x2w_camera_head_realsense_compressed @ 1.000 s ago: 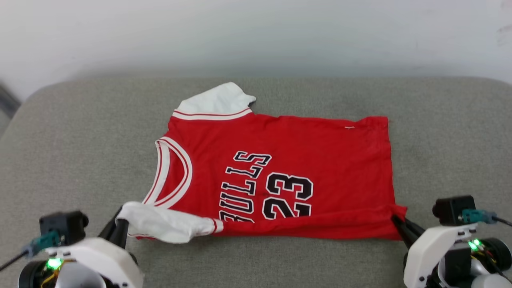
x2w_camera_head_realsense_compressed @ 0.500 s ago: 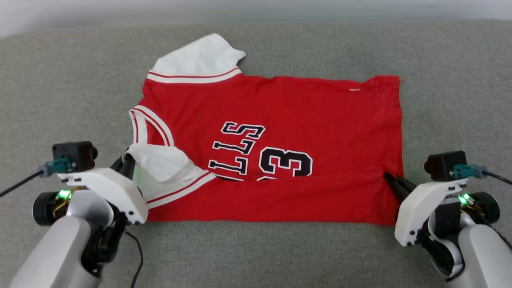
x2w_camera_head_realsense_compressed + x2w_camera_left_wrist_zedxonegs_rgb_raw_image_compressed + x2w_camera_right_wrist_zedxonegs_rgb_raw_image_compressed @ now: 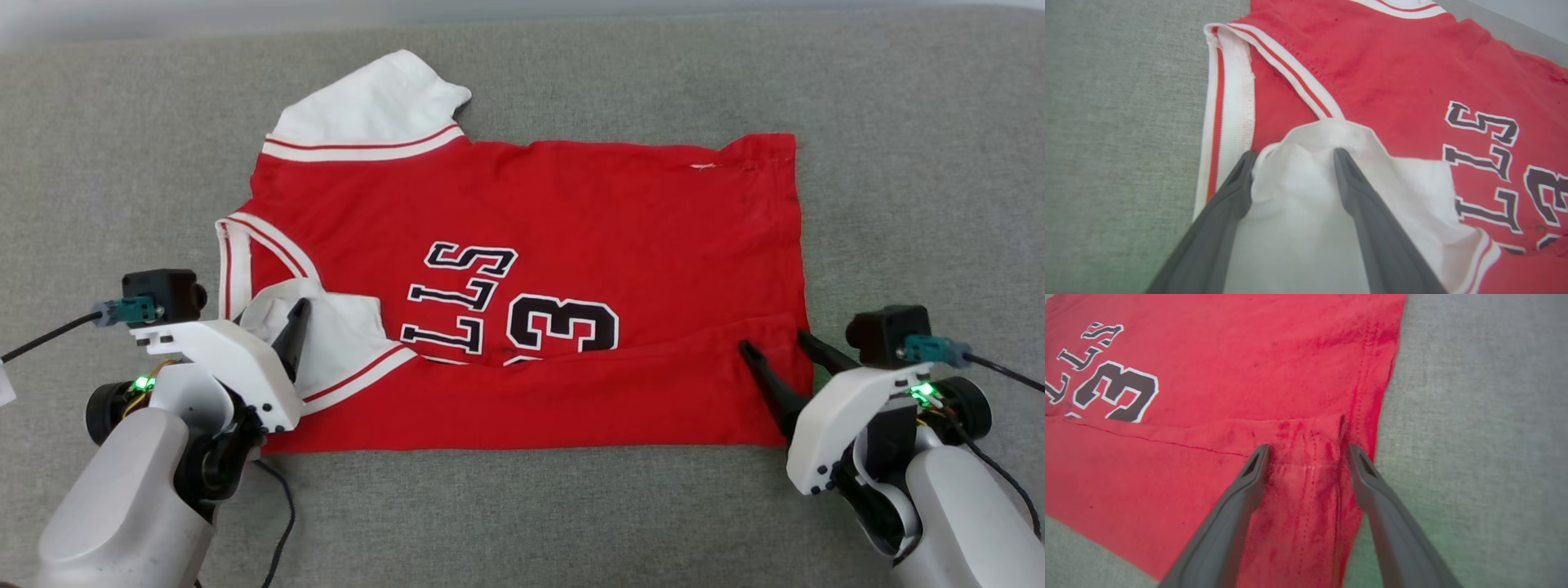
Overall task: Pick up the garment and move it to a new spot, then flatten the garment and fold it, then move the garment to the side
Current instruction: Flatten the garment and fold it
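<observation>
Looking down from the head camera, I see the grey fabric bench [image 3: 898, 122] running across the whole view. The red shirt [image 3: 612, 220] lies flat near its middle, turned sideways, with the collar [image 3: 233, 257] toward the robot's left and the bottom hem toward its right. The shirt's near long edge is folded up over the body as a red band [image 3: 571, 400], and that band hides the lower part of the print.

The left gripper [image 3: 273, 317] sits at the near left corner of the shirt, over the near white sleeve [image 3: 347, 347], which is folded onto the red chest. In the left wrist view its fingers [image 3: 1367, 212] are spread wide. The white cloth lies loose between them and is not pinched.

The right gripper [image 3: 773, 340] sits at the near right corner, on the folded band by the hem. In the right wrist view its fingers [image 3: 1233, 506] are also spread apart and grip nothing. They straddle the stitched hem, and the outer one rests right at the shirt's edge.

The far white sleeve [image 3: 375, 98] sticks out toward the back of the bench. Of the black lettering [image 3: 457, 302] I can read "LLS", and beside it a "3" [image 3: 563, 324]. A small white mark [image 3: 702, 167] shows near the far hem corner.
</observation>
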